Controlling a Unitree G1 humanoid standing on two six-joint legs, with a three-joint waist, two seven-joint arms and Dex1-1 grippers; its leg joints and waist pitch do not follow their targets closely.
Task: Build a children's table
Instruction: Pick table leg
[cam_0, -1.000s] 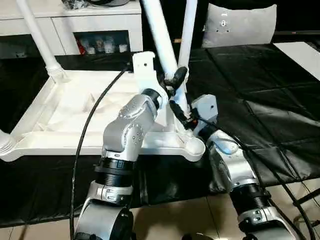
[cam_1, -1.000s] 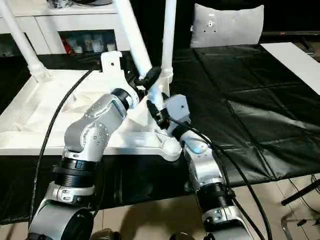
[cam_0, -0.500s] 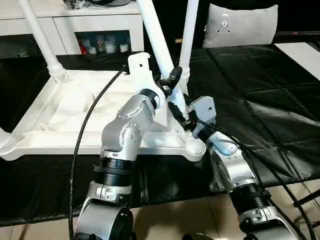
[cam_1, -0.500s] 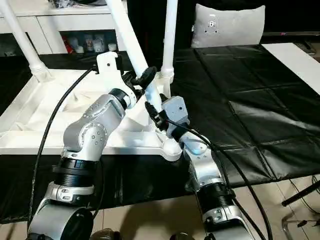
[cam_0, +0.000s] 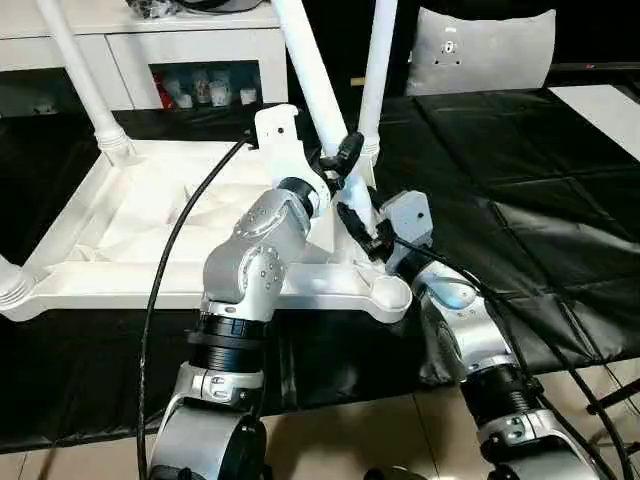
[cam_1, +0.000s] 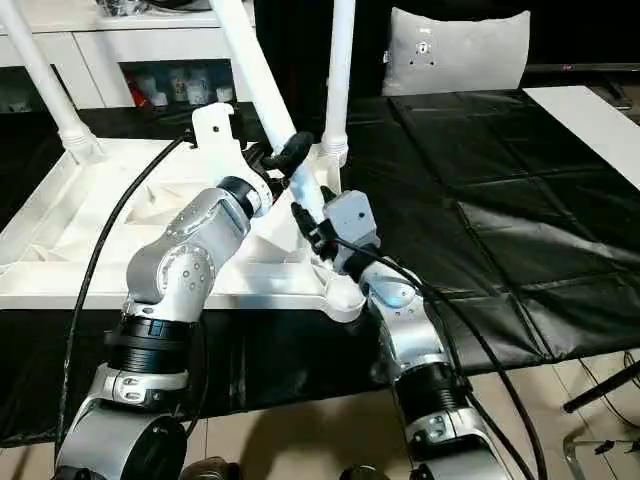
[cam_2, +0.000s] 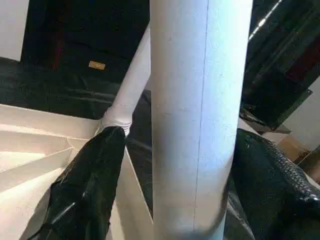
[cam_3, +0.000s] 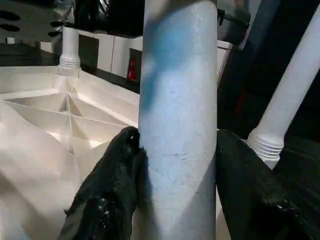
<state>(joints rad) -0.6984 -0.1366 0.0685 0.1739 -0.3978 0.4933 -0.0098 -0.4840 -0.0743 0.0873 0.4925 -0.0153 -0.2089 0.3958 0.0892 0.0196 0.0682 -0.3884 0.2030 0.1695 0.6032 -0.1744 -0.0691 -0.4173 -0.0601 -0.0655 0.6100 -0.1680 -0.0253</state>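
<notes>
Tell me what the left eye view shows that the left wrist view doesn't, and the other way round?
The left eye view takes in the whole scene: the upturned white tabletop on the black work table, three upright legs, both silver arms, and the right gripper also around the tilted leg. The left wrist view gives a close look at the left gripper, one black finger on each side of that leg. Both show the tilted leg, the upright far leg and the tabletop's ribs.
</notes>
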